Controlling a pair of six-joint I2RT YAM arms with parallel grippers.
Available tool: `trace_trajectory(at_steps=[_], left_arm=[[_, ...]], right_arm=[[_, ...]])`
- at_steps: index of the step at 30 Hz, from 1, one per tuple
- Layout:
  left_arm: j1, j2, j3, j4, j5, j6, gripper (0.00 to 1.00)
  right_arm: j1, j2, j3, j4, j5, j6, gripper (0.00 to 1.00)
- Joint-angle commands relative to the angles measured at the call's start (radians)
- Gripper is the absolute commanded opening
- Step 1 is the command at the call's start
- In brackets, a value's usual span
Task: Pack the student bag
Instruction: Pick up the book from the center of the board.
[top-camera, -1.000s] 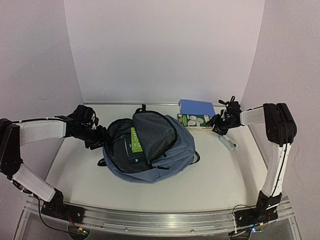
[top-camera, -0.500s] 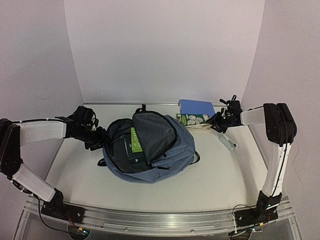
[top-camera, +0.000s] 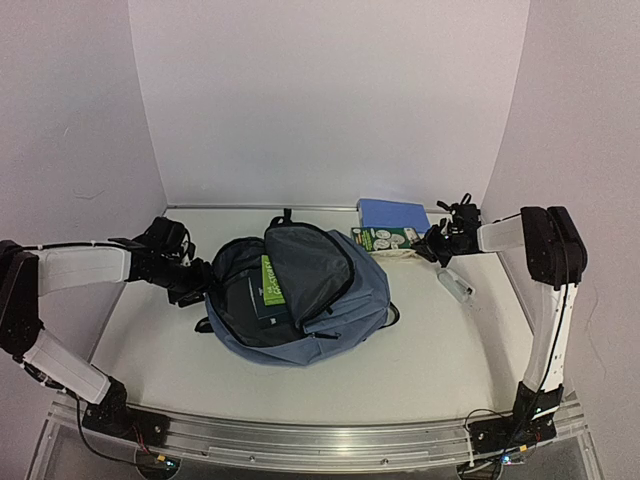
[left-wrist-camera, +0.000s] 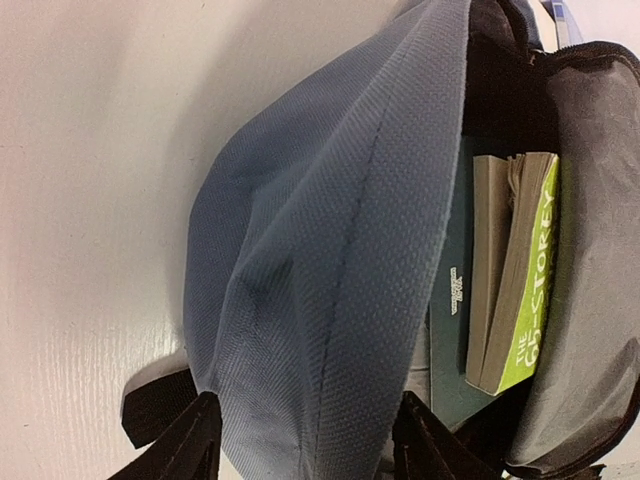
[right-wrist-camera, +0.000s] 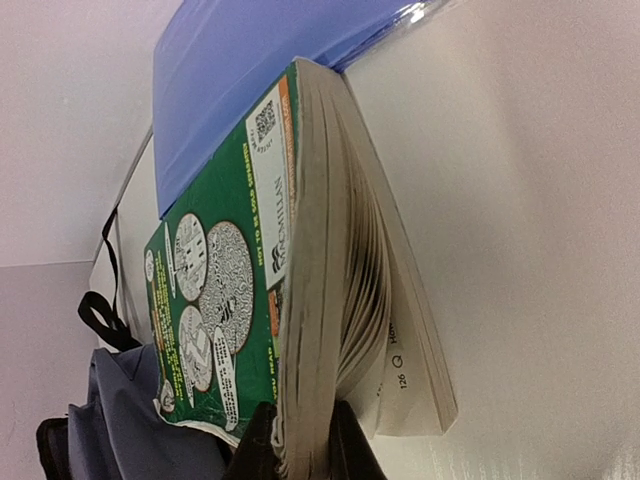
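Right pincer (right-wrist-camera: 300, 442) clenched on green book (right-wrist-camera: 213, 290), left pincer (left-wrist-camera: 306, 440) open at student bag (left-wrist-camera: 300, 240), white tabletop (top-camera: 430, 352), pale walls (top-camera: 330, 100).

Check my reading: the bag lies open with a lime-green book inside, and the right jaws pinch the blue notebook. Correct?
Not quite: the right wrist view shows the right jaws pinching the green paperback, not the blue notebook. The rest is right.

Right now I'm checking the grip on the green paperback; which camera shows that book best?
Right wrist: the green paperback fills the frame, its edge held in the right pincer. Top external shows it small beside the student bag. Left wrist misses it.
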Motion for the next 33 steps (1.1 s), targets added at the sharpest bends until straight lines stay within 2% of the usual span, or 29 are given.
trace_trajectory(at_steps=[1, 10, 16, 19, 24, 33], left_arm=[[0.005, -0.073, -0.009, 0.007, -0.021, -0.001, 0.59], [0.005, -0.233, -0.02, -0.054, -0.12, 0.021, 0.87], [0.005, -0.327, 0.029, -0.074, -0.091, 0.133, 0.92], [0.005, -0.334, 0.094, -0.079, -0.023, 0.235, 0.91], [0.004, -0.28, 0.23, -0.08, 0.172, 0.38, 0.9], [-0.034, -0.162, 0.401, 0.024, 0.486, 0.417, 0.91]], right_arm=[[0.007, -0.051, 0.023, 0.116, -0.039, 0.029, 0.01], [0.008, -0.329, -0.035, 0.154, -0.037, 0.039, 0.0], [0.019, -0.512, -0.017, 0.136, -0.093, -0.023, 0.0], [0.044, -0.573, 0.033, 0.069, -0.156, -0.089, 0.0], [0.141, -0.647, 0.141, -0.123, -0.225, -0.243, 0.0], [0.39, -0.693, 0.222, -0.226, -0.423, -0.328, 0.0]])
